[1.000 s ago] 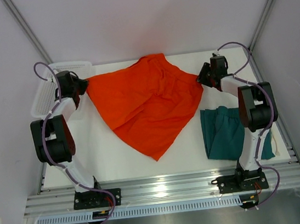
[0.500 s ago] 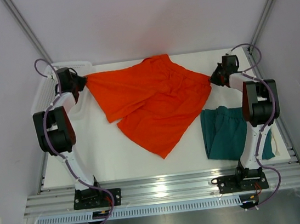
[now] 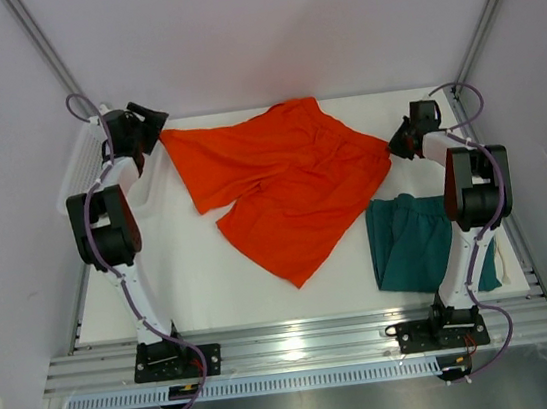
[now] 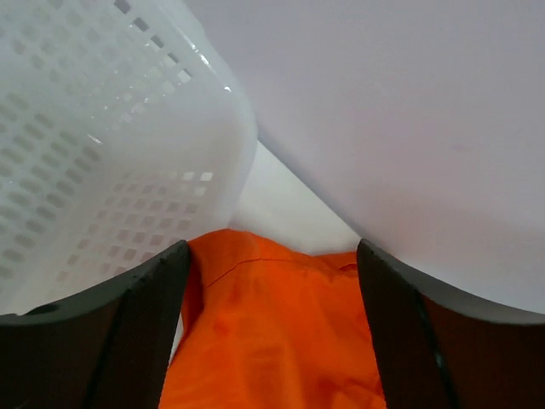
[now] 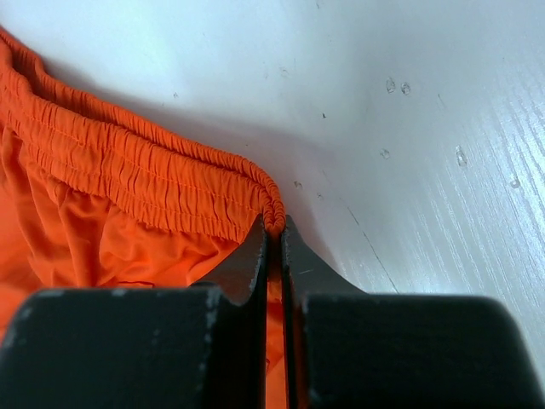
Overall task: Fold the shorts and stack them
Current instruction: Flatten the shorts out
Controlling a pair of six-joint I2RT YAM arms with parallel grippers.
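The orange shorts (image 3: 282,188) lie spread across the middle of the white table, waistband toward the right. My left gripper (image 3: 154,122) hovers at their far-left corner with its jaws wide apart. In the left wrist view the orange shorts (image 4: 272,341) lie loose between the open left gripper (image 4: 272,251). My right gripper (image 3: 394,145) is shut on the elastic waistband's end. The right wrist view shows the right gripper (image 5: 273,226) pinching the gathered waistband of the orange shorts (image 5: 128,196). The teal-green shorts (image 3: 410,242) lie bunched at the near right, partly behind the right arm.
A white mesh basket (image 3: 78,175) stands at the table's far-left edge, right beside the left gripper, and its wall fills the upper left of the left wrist view as the basket (image 4: 102,145). Bare table (image 3: 192,276) shows at the near left. Enclosure walls stand close behind.
The left gripper has opened and let go of the orange shorts' corner. The shorts went from hanging stretched to lying flatter on the table. The right gripper moved outward, the left one toward the far edge.
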